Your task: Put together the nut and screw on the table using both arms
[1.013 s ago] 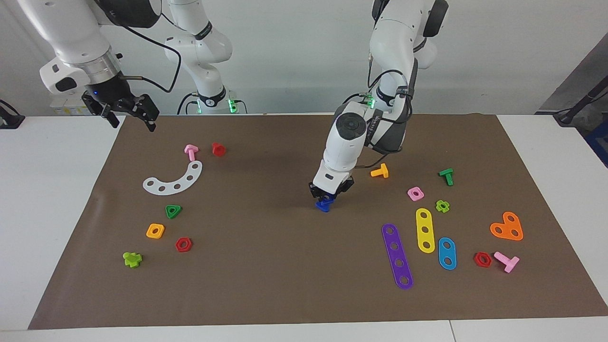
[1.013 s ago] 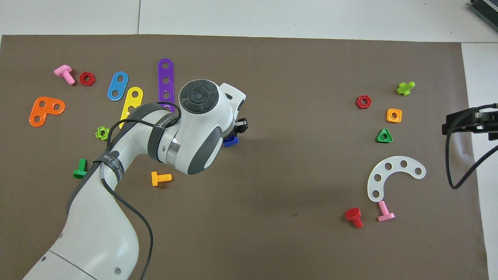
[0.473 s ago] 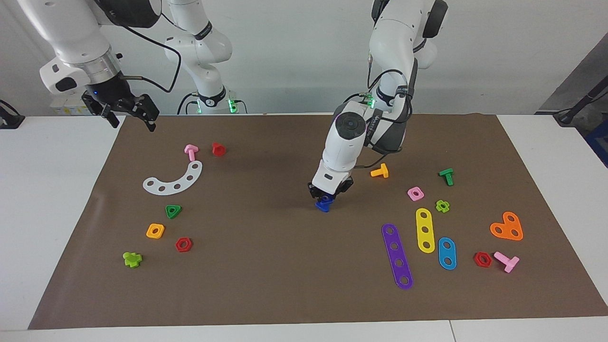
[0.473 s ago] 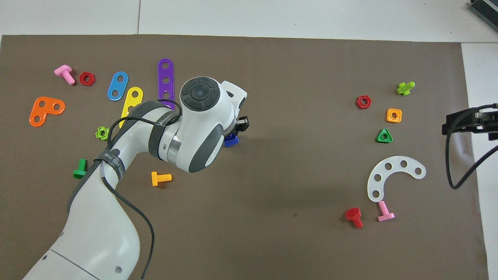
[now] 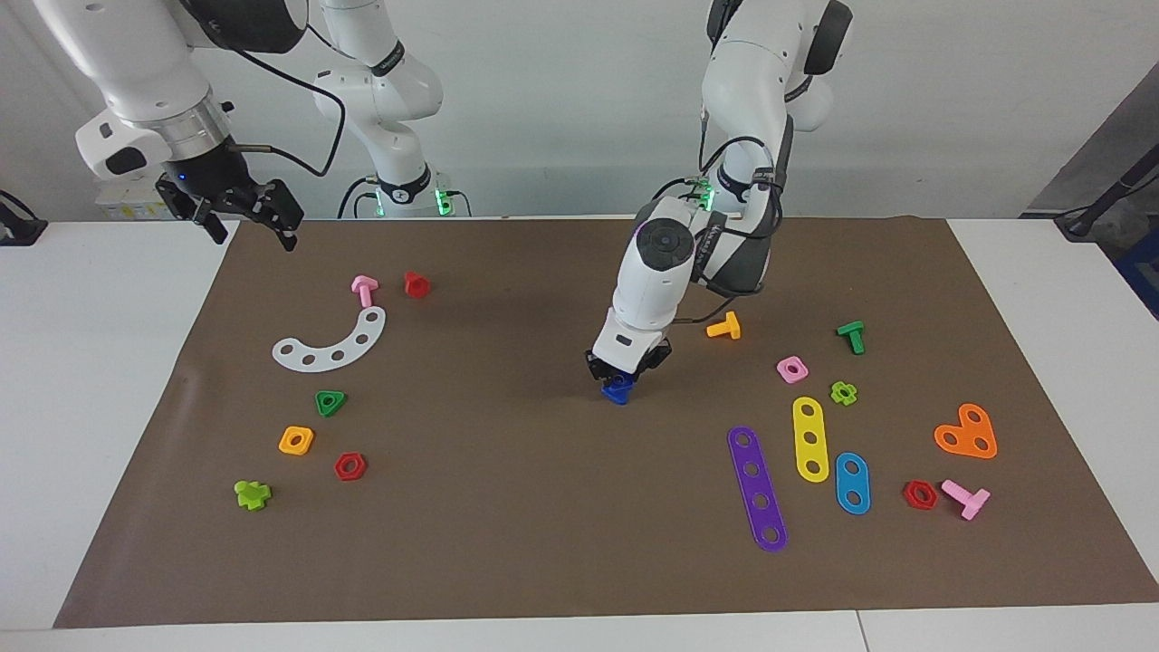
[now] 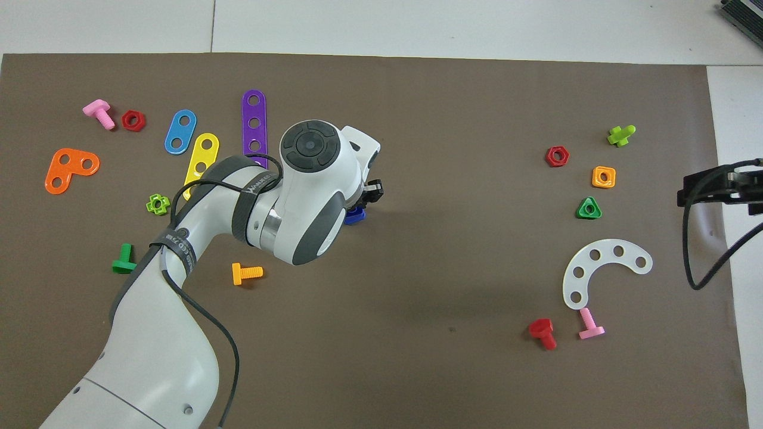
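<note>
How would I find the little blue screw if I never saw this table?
Find the brown sheet and the left gripper near its middle. The screw sits right under it, in its fingers. It is the only dark blue piece; nearby ones are orange, pink and purple.

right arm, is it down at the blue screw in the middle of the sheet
No, the right tool waits in the air over the sheet's edge; it is the left tool that is down at the screw.

Purple strip (image 5: 757, 488) lies beside yellow strip (image 5: 810, 438), blue strip (image 5: 852, 483).
</note>
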### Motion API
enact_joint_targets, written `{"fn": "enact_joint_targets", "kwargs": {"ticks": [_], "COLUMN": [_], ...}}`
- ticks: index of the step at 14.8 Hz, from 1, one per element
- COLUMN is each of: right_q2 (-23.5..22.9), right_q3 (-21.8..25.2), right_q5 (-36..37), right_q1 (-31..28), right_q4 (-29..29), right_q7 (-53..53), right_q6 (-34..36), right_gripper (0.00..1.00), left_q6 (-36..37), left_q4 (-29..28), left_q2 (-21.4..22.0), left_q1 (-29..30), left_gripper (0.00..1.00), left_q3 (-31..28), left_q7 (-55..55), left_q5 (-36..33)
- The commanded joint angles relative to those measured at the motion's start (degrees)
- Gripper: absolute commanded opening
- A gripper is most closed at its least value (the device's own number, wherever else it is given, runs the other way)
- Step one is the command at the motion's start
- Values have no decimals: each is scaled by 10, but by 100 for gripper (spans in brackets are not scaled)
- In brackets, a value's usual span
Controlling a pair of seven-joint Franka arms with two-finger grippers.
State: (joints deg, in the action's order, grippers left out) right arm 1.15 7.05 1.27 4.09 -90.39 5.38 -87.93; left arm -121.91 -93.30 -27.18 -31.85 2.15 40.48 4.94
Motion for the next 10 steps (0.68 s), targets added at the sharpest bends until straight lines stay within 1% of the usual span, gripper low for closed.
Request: {"fn": "enact_joint_targets", "kwargs": {"ticks": [1,6,7,8,10], "right_q2": [9,9,9,9,9], "right_q3": [4,4,4,4,4], "right_q5": [-7,-7,-7,-7,-7], "right_q1": [0,0,0,0,0], "right_q4": [-7,-7,-7,-6,-7], "right_q7": [-7,-7,-7,-7,-7], "right_q6": [7,7,7,7,7], "right_gripper": [100,100,100,100,100], "left_q6": [-20,-35,-35,-39,-41], "left_q4": [-12,-30,-32,-34,-34], "left_q2": [-4,-3,-3,-3,-3], "left_q1": [-11,-11,-12,-11,-11], "left_gripper": [20,19,23,40,79], "left_q3": [-11,-11,-11,-11,-11], "left_q7": [7,7,7,7,7], "left_q5": [3,-2,-2,-2,-12]}}
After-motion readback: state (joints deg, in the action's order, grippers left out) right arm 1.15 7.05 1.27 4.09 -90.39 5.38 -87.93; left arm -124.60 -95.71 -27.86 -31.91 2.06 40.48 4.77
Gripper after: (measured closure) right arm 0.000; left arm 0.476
